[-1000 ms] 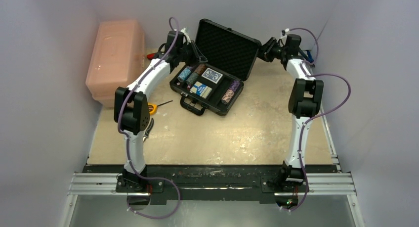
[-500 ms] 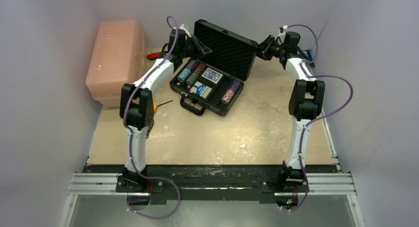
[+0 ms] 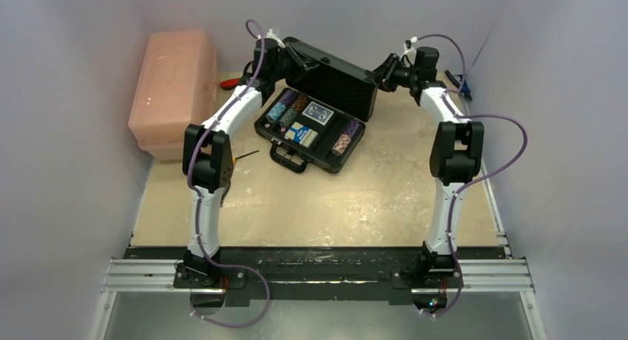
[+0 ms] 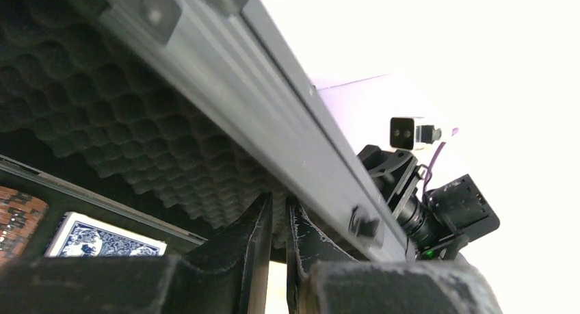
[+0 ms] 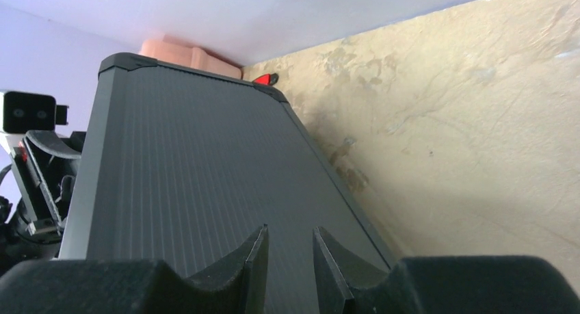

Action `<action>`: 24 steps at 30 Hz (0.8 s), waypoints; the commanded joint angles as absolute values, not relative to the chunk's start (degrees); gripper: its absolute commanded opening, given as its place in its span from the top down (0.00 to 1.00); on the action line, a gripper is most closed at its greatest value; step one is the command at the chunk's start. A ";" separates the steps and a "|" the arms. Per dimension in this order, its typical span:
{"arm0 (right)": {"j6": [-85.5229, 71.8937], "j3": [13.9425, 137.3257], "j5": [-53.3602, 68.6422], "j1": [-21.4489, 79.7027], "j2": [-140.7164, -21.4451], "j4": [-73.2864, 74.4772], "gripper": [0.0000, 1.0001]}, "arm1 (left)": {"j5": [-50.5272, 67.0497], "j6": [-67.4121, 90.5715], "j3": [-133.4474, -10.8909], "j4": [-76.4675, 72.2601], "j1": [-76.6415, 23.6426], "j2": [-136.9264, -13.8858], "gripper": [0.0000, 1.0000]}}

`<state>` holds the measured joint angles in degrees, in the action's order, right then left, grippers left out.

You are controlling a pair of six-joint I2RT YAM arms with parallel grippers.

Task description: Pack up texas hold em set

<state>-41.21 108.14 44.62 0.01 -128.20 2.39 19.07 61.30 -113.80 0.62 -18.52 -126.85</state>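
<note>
The black case [image 3: 285,156] lies open at the back of the table, handle toward me. Chip stacks [image 3: 285,109] and blue-white card decks [image 3: 317,114] sit in its base. The foam-lined lid [image 3: 333,81] stands about upright, leaning forward. My left gripper [image 3: 287,52] is at the lid's top left corner. In the left wrist view the left gripper [image 4: 278,204] is nearly shut, under the lid's rim [image 4: 226,74] and against the foam [image 4: 102,109], with a deck [image 4: 102,239] below. My right gripper [image 3: 383,67] is behind the lid's right edge. In the right wrist view the right gripper [image 5: 291,232] shows a narrow gap and faces the ribbed outer side [image 5: 191,163]. No round blue disc shows.
A translucent pink box [image 3: 174,84] stands at the back left against the wall. A yellow tape measure [image 3: 231,161] peeks out beside the left arm. A small red item [image 3: 228,81] lies behind the case, and a blue one [image 3: 463,81] at the back right.
The lid has swung from leaning back to about upright. Both grippers have moved up and inward with it, only the right one behind it.
</note>
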 commanded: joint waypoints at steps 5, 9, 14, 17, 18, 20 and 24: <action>-37.28 105.18 46.08 4.12 -121.52 3.50 0.67 | 17.68 63.85 -115.31 -3.64 -18.72 -126.97 0.88; -36.08 104.33 45.59 5.05 -120.16 4.67 0.67 | 17.00 64.45 -112.62 -5.12 -18.55 -125.34 0.88; -34.93 102.38 44.94 5.98 -117.92 5.39 0.67 | 14.15 64.36 -104.88 -6.34 -18.20 -120.21 0.90; -34.28 101.50 44.51 6.85 -117.01 5.99 0.67 | 10.13 64.57 -96.68 -9.09 -18.13 -115.05 0.89; -34.00 101.45 44.47 7.20 -116.75 6.31 0.67 | 9.51 64.72 -94.55 -9.85 -18.04 -113.72 0.90; -33.42 100.96 44.26 7.97 -116.40 6.85 0.67 | 8.72 64.79 -91.40 -10.38 -17.87 -111.75 0.90; -32.52 100.19 43.74 9.31 -115.64 7.68 0.67 | 7.25 64.70 -85.84 -10.86 -17.59 -108.13 0.89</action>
